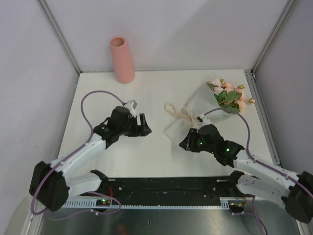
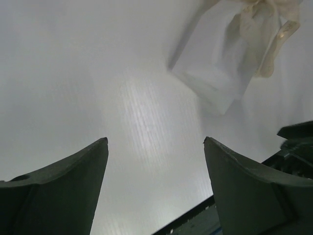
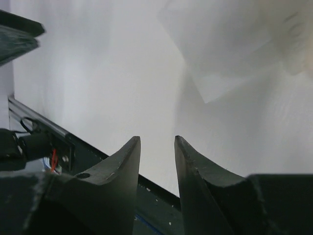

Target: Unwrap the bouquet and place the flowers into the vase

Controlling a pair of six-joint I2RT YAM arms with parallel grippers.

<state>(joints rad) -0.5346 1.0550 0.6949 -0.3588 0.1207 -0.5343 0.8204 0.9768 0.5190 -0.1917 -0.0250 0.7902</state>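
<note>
The unwrapping step is judged not yet begun: the bouquet (image 1: 210,105) lies wrapped on its side at the right of the table (image 1: 146,156), well apart from the upright vase (image 1: 122,59) at the back. The left arm's fingers (image 2: 73,181) are spread wide over bare table; the right arm's fingers (image 3: 122,166) are parted narrowly, nothing clamped. Next, the limp cream ribbon (image 1: 175,111) probably has to be pinched and pulled loose. The paper cone (image 2: 215,73) is thin, translucent and crisp-edged; the vase is a smooth matte cylinder.
</note>
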